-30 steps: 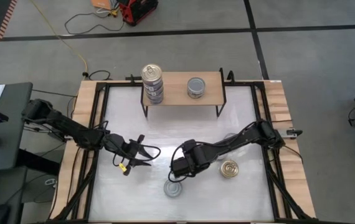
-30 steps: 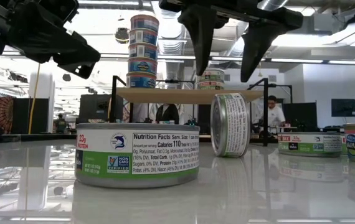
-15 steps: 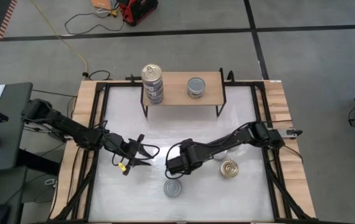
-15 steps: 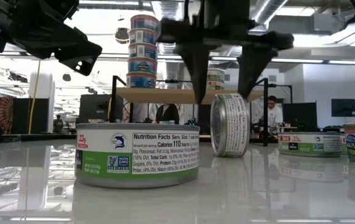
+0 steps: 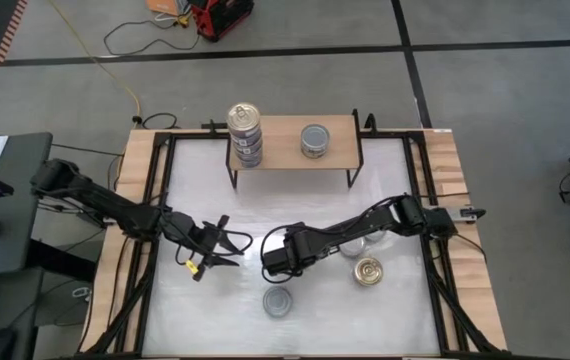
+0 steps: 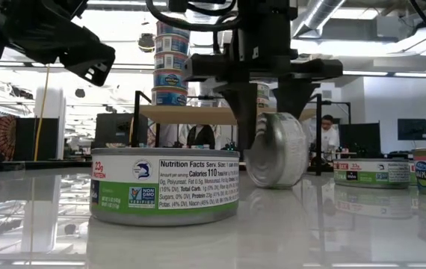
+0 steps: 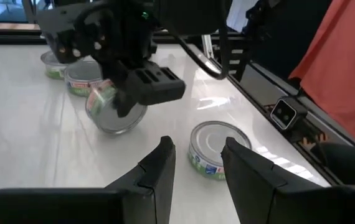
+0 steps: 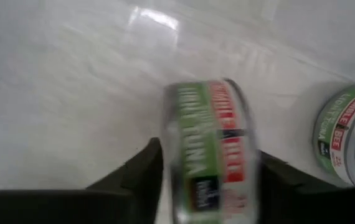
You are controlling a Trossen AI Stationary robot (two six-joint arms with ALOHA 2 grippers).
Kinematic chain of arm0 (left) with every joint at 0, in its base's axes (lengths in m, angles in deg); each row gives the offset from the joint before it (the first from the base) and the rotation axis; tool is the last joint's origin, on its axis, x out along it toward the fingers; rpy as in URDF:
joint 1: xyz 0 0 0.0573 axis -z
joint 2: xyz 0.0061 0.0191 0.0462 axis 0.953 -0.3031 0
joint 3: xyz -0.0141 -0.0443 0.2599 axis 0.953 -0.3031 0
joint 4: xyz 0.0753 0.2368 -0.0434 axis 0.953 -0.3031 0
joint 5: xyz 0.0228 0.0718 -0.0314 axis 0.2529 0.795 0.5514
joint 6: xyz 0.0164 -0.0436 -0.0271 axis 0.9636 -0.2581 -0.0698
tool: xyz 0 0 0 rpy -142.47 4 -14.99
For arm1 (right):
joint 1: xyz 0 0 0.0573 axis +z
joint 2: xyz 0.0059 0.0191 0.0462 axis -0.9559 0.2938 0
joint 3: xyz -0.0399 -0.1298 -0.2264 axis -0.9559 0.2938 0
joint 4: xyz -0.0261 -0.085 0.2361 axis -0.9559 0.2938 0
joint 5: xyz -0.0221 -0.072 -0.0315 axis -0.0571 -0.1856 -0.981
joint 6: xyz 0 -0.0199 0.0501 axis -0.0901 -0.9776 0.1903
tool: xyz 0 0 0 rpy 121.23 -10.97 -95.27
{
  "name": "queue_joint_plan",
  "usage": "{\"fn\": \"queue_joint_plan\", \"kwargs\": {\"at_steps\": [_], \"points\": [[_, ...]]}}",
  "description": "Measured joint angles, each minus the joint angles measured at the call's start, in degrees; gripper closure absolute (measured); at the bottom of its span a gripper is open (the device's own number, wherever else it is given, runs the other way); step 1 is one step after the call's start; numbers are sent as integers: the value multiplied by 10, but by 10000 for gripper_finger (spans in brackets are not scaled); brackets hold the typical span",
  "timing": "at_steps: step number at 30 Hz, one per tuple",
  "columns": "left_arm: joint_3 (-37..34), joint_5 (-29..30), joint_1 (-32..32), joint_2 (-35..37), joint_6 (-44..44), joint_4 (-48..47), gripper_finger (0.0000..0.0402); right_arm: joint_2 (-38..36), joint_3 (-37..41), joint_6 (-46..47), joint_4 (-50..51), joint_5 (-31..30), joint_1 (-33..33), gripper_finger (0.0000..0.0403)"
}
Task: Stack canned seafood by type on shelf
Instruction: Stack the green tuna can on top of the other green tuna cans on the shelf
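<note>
Mid-bench, the right claw [image 6: 267,112] straddles a can [image 6: 276,149] standing on its edge, one finger on each flat face, closing on it but not clearly clamped (the can looks tipped, so I cannot tell if it's held). Its round axis runs across the fingers, level with the bench [image 5: 215,310]. The shelf [image 5: 340,150] lies well beyond, carrying a stack [image 5: 245,135]. The left claw [image 5: 227,247] waits nearby, partly open, empty.

Red toolbox [image 5: 219,17], yellow cable [image 5: 115,75] on floor.
</note>
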Motion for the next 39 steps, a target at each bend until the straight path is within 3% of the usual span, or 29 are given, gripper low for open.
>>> {"fn": "queue_joint_plan", "kwargs": {"at_steps": [2, 14, 23, 32, 39], "points": [[0, 0, 0, 6, -1, -8, 273, 0, 0, -10, -3, 8, 0, 248], [0, -4, 0, 13, -22, -33, 273, -3, 0, -156, -14, -13, 2, 248], [0, -8, 0, 12, -22, -33, 273, -7, -22, -305, -14, -160, 29, 248], [0, -193, 0, 12, 81, -13, 273, -7, -68, -382, 45, -307, 59, 248], [0, -217, 0, 12, 171, -14, 274, -7, -79, -562, 51, -472, 76, 248]]}}
